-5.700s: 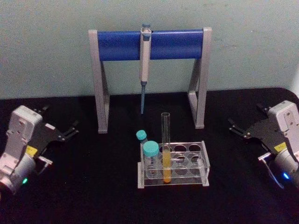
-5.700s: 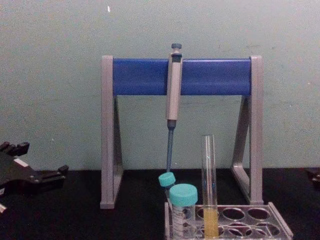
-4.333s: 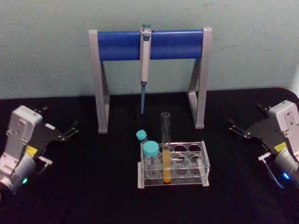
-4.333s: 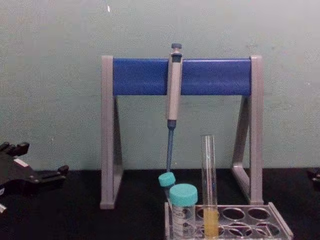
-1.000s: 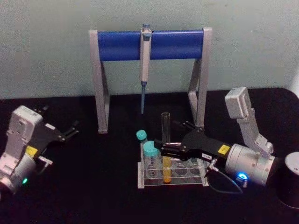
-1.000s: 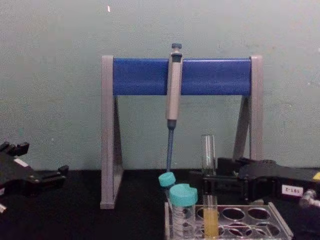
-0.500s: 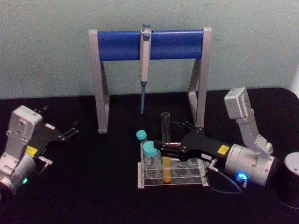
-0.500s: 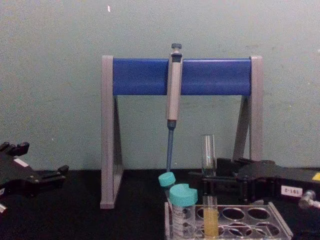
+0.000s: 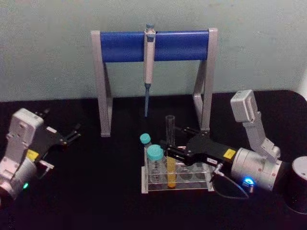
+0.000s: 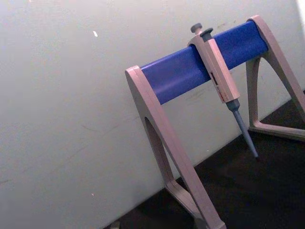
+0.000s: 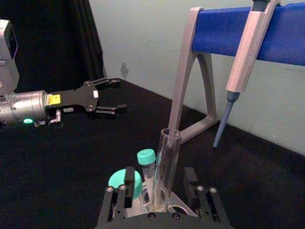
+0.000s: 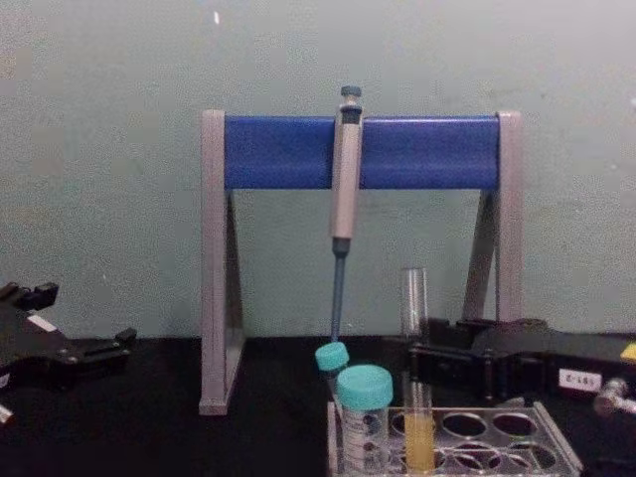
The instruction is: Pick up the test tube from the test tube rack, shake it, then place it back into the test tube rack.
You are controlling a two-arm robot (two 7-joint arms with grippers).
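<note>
In the head view the right gripper point(image 9: 172, 142) lies over the test tube rack point(image 9: 192, 187) on the black bench point(image 9: 105, 191). Its jaws are open on either side of the test tube point(image 9: 170, 125), which stands upright in the rack beside two teal-capped tubes point(image 9: 154, 154), and the left gripper point(image 9: 72, 134) rests well apart at the left, jaws open. The left wrist view faces the pipette stand point(image 10: 176, 76) and its hanging pipette point(image 10: 220, 78). The right wrist view has the tube between the spread jaws, and the chest view has its yellow-orange liquid down inside the rack.
</note>
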